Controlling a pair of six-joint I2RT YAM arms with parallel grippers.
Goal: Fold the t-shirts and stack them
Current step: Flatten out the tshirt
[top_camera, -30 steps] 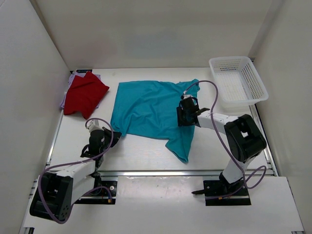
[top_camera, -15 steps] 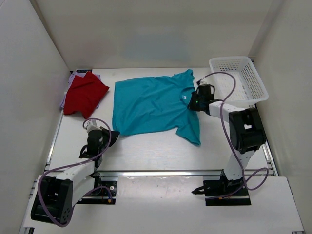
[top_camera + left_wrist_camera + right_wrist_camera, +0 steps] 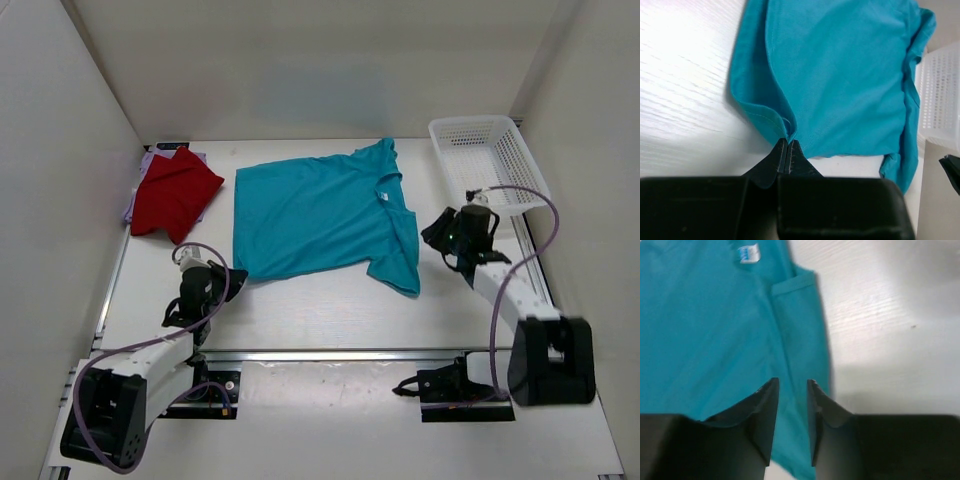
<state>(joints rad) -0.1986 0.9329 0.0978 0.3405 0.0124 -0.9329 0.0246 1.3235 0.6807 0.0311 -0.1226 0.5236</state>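
1. Far left: red shirt (image 3: pixel 176 195) lies folded on the lavender shirt (image 3: pixel 150 161), near the table's (image 3: pixel 300 310) back corner.
2. Left gripper (image 3: pixel 786 150): jaws closed, pinching the near-left hem corner of the teal shirt (image 3: pixel 315 215); cloth puckers at the tips.
3. Centre: teal shirt lies spread flat on the table.
4. Right gripper (image 3: pixel 436 232): jaws narrowly apart, holding nothing, just beside the teal shirt's right sleeve.
5. Far right: white basket (image 3: pixel 497 205), upright.
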